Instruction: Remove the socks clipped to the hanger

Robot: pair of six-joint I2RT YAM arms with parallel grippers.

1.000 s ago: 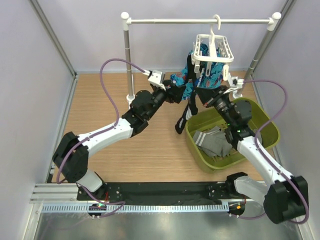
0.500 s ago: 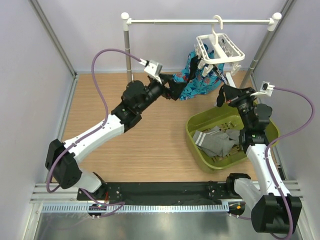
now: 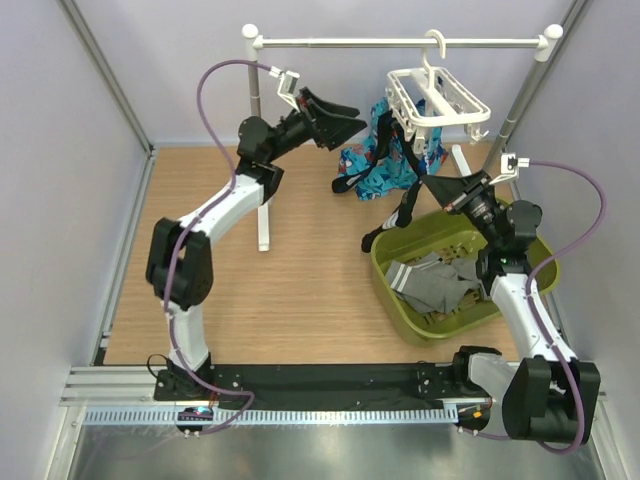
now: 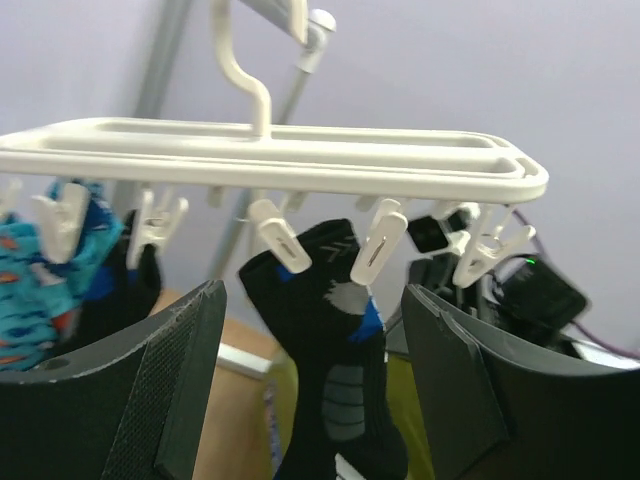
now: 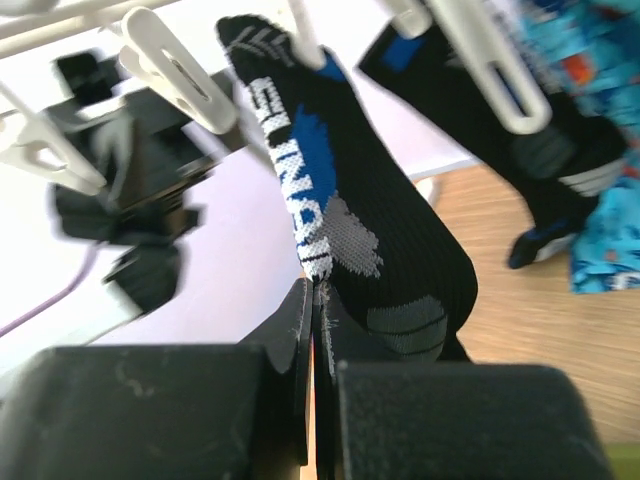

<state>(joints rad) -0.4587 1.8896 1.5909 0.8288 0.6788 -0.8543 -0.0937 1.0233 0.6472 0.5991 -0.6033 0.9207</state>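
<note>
partly done, by the look of it: grey socks [image 3: 430,285] lie crumpled in the green basket [image 3: 392,305] at the near right, off the hanger [image 3: 440,92], which hangs from the rail [image 3: 400,43] at the far right. at least two dark ones are left to unclip.

the right gripper [image 5: 318,330] is closed tight on the edge of one black sock [image 5: 340,220], around its middle, a soft knit with white lettering, a blue stripe and grey patches, its top end pinched in a peg [image 4: 278,238]. a second black sock [image 5: 555,165] hangs beside a blue cloth [image 3: 380,170]. the left gripper [image 4: 312,300] is wide open and empty, near the hanger and facing it.

the hanger is a thin, flat frame of smooth white plastic. its pegs are small and hard, and dangle loose.
</note>
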